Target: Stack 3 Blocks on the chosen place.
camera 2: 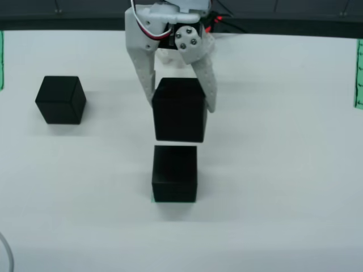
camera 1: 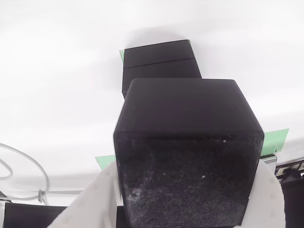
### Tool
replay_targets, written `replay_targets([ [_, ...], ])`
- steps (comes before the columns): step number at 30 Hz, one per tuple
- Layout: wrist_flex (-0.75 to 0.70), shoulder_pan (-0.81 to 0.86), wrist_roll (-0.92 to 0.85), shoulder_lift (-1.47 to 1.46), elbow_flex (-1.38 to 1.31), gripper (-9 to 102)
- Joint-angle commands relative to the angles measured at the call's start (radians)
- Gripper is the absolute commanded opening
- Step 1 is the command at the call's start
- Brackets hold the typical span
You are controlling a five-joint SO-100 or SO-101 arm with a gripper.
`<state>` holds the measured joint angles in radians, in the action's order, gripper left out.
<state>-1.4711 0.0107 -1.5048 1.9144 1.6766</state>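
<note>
My gripper (camera 2: pixel 180 107) is clamped on a cube (camera 2: pixel 179 110), held just above the base cube (camera 2: pixel 174 173) sitting on the striped patch (camera 1: pixel 122 54). Base cube lies straight below; the third cube (camera 2: pixel 60 100) waits far left.

open table all round the middle block (camera 2: pixel 174 174) | lone block (camera 2: pixel 60 100) well off left | gripper (camera 2: pixel 181 93) plus held block (camera 2: pixel 179 110) right overhead

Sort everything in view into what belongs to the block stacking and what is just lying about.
Job:
- held block in the hand
- block on the striped patch
- spare block

Lying about:
- white cable
- green tape strips
</note>
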Motion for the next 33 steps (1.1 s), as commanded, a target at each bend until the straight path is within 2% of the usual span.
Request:
replay_targets([
  [1, 0.011, 0.037, -0.037, -0.054, -0.094, 23],
  [15, 0.055, 0.052, -0.046, -0.268, -0.221, 23],
  [30, 0.049, 0.04, -0.035, -0.287, -0.224, 24],
  [33, 0.052, 0.04, -0.037, -0.287, -0.222, 29],
])
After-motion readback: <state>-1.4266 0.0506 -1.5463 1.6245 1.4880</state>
